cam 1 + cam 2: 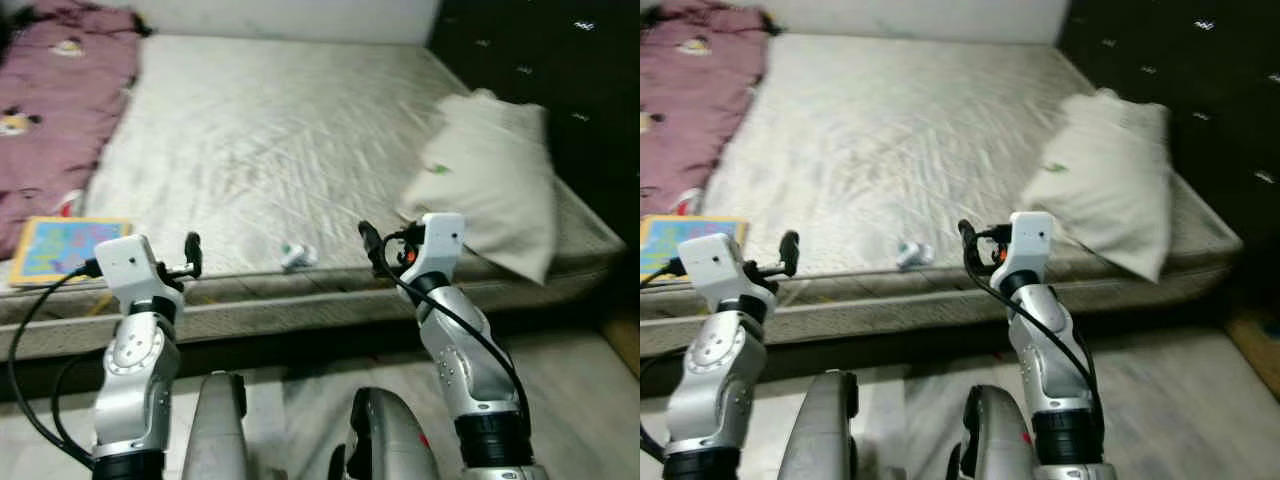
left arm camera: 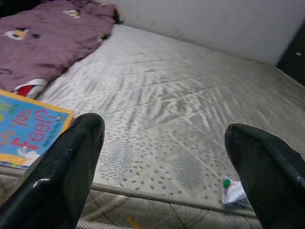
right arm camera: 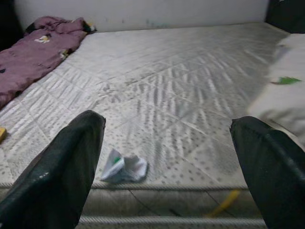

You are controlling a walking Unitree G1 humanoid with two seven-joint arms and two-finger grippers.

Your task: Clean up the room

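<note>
Before the robot lies a bare quilted mattress [image 1: 270,150], with both arms raised at its near edge. Left gripper [image 2: 167,167] hovers off the near edge with jaws wide and empty; right gripper [image 3: 167,167] does likewise further right, jaws wide, holding nothing. A crumpled white wrapper [image 1: 298,257] with a green mark sits on the mattress close to the near edge, between the two grippers and touching neither. The right wrist view shows it plainest, lying just inside the piped edge; the left wrist view catches it partly behind one finger [image 2: 267,167], and its print cannot be read. A purple blanket [image 1: 55,110] lies bunched along the mattress's left side. A picture book [image 1: 65,245] rests flat at the near left corner beside the blanket; the left wrist view alone gives its lettering, part of it cut off by the frame. A white pillow [image 1: 495,175] lies at the right side, overhanging the corner, blurred in the eye views; the right wrist view shows a small green scrap [image 3: 287,80] on it, too indistinct to identify. A dark headboard [image 1: 540,60] stands beyond the pillow.
</note>
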